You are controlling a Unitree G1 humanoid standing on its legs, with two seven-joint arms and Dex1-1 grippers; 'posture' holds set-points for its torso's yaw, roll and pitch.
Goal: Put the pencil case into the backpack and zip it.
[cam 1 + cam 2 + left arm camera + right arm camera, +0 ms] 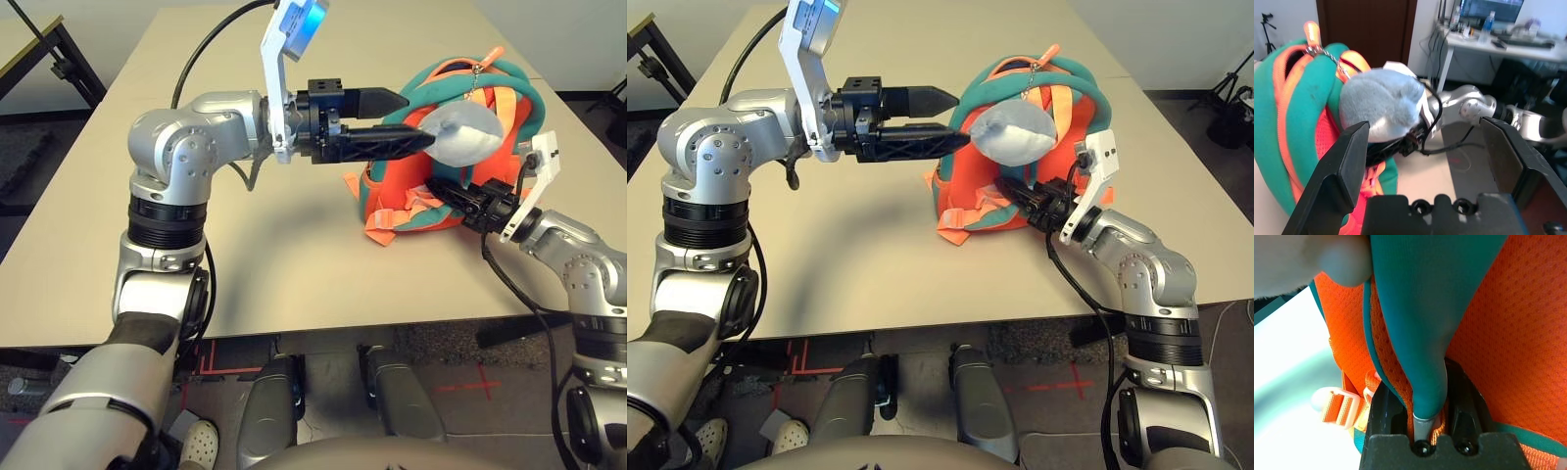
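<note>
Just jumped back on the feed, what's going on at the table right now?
The robot is working on the backpack, which sits on the table. The right gripper is clamped on a teal strap with orange webbing at the backpack's near side, holding it. The left gripper is open, level and empty, with its fingertips right by the grey plush charm hanging on the bag. I can't make out the pencil case, or whether the zipper is closed.

Plush charm (460,134) hanging in front of backpack's middle.
</note>
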